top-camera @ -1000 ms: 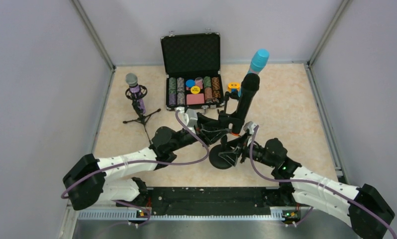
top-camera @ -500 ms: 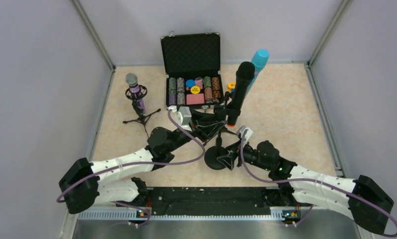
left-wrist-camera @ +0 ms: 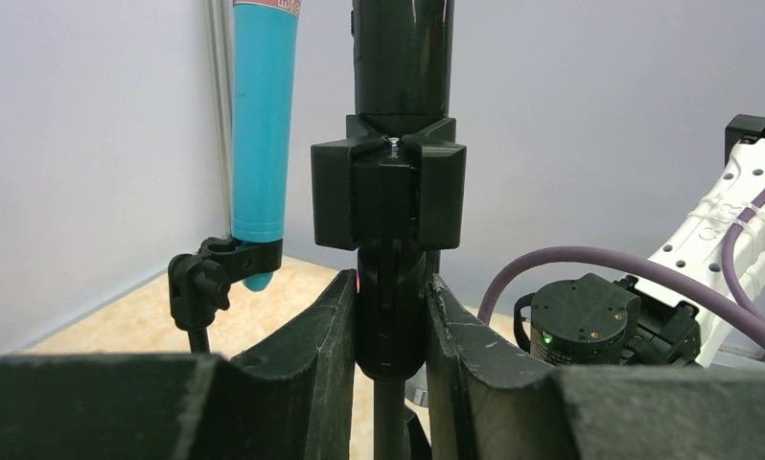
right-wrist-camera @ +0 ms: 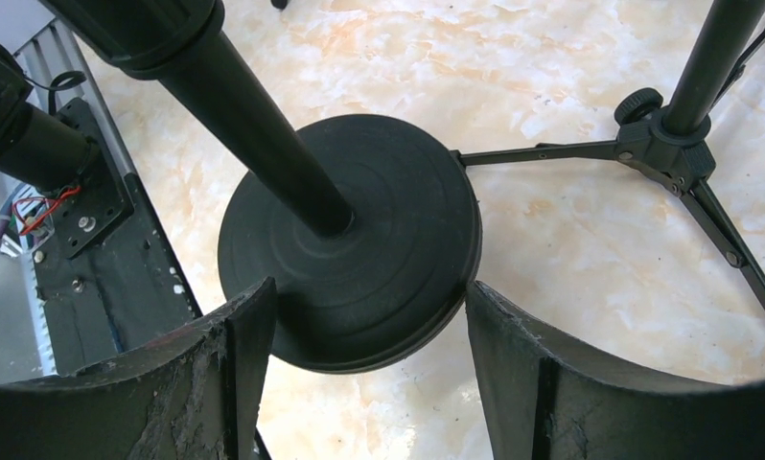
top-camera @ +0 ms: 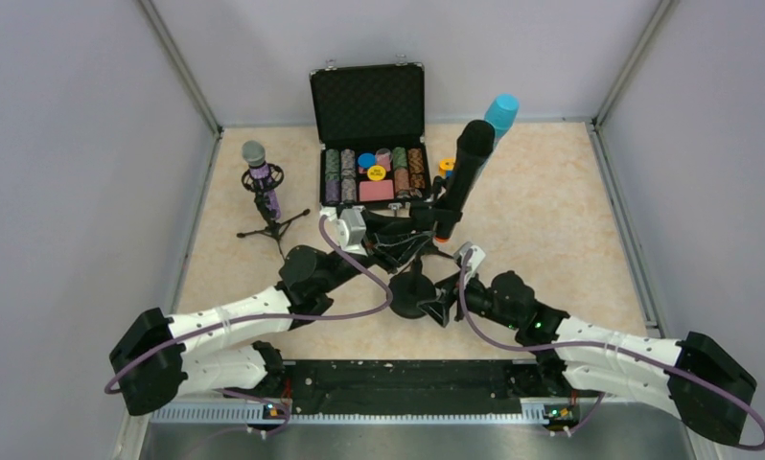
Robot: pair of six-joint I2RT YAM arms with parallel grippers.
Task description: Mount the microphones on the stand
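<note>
The black microphone (top-camera: 470, 161), orange at its lower end, sits tilted in the clip (left-wrist-camera: 386, 192) of the round-based stand (top-camera: 409, 299). My left gripper (left-wrist-camera: 391, 287) is shut on that stand's neck just under the clip. My right gripper (right-wrist-camera: 367, 292) is part open at the near edge of the stand's round base (right-wrist-camera: 359, 259). The cyan microphone (left-wrist-camera: 261, 125) stands behind in the clip of a tripod stand (right-wrist-camera: 666, 144). The purple microphone (top-camera: 261, 177) with a grey mesh head is upright in its own small tripod at the left.
An open black case of poker chips (top-camera: 374, 172) lies at the back centre, with loose chips (top-camera: 446, 165) beside it. Tripod legs (right-wrist-camera: 551, 151) spread close to the round base. Grey walls enclose the floor, and a metal rail (top-camera: 398, 379) runs along the near edge.
Both arms and the round-based stand with the black microphone have shifted slightly left. More of the cyan microphone now shows behind it. Both gripper openings are unchanged.
</note>
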